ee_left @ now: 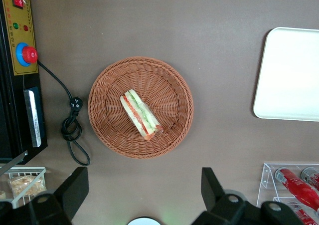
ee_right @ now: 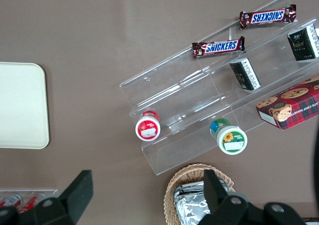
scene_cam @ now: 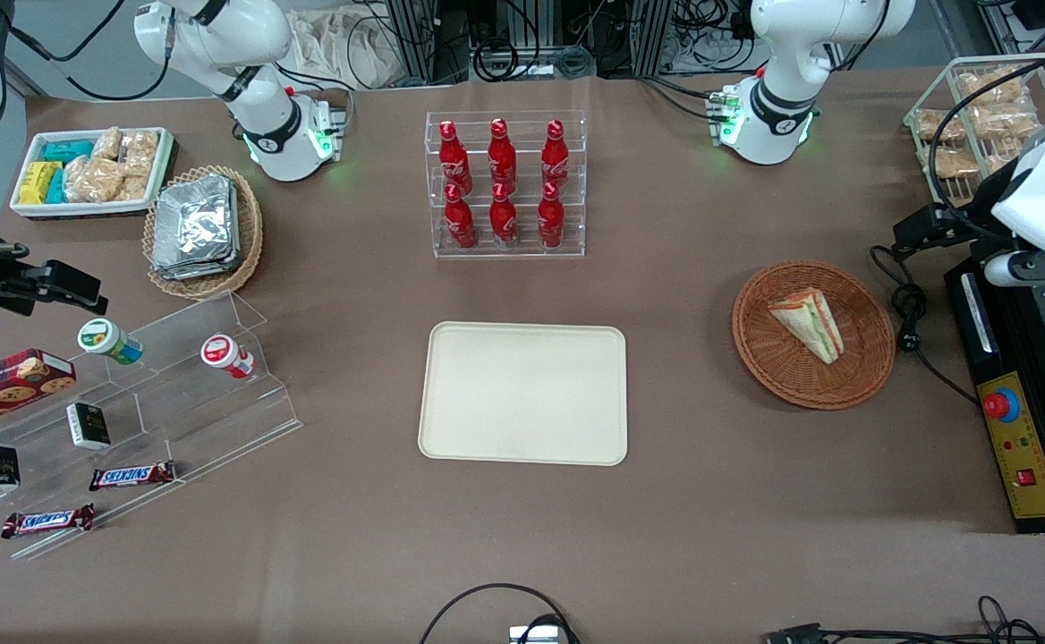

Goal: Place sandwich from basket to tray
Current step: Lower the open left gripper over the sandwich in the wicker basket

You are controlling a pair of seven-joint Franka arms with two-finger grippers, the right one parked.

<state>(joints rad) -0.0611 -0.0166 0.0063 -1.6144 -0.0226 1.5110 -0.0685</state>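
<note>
The sandwich point(scene_cam: 809, 322) point(ee_left: 141, 114), a clear-wrapped white-bread wedge with green and red filling, lies in the round reddish-brown wicker basket point(scene_cam: 755, 349) point(ee_left: 107, 130) toward the working arm's end of the table. The cream tray point(scene_cam: 522, 394) point(ee_left: 294, 75) lies flat and bare at the table's middle, in front of the bottle rack. My left gripper point(scene_cam: 918, 231) point(ee_left: 143, 177) hangs high above the table beside the basket. It is open wide, with nothing between its black fingers point(ee_left: 75, 185).
A clear rack of red bottles point(scene_cam: 505, 183) point(ee_left: 294, 185) stands farther from the camera than the tray. A black control box with a red button point(scene_cam: 1015, 429) point(ee_left: 20, 55) and a looped cable point(scene_cam: 912, 313) point(ee_left: 72, 130) lie beside the basket. A wire snack rack point(scene_cam: 970, 125) stands nearby.
</note>
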